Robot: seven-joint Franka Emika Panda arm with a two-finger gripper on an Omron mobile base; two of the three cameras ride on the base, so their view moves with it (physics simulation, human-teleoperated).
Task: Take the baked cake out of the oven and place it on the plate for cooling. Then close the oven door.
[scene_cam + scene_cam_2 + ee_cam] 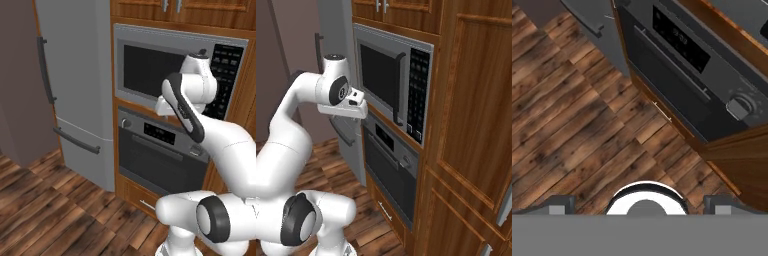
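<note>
The oven point(162, 150) is built into the wooden wall under a microwave, with a grey control strip, a round knob point(738, 106) and a small display. The oven door point(159, 167) point(387, 172) point(662, 70) stands shut, its grey bar handle point(156, 148) across the top. My gripper point(166, 106) point(344, 111) hangs in front of the wall at about the level of the control strip and points down at the floor. It is open, its fingertips point(559, 205) stand wide apart with nothing between them. The cake is hidden and the plate is out of view.
A silver microwave point(150, 70) point(385, 80) sits right above the oven. A grey fridge point(80, 85) stands to the left. Below the oven is a wooden drawer point(145, 202). Tall wooden cabinets point(471, 130) run to the right. Wood floor point(572, 125) lies in front.
</note>
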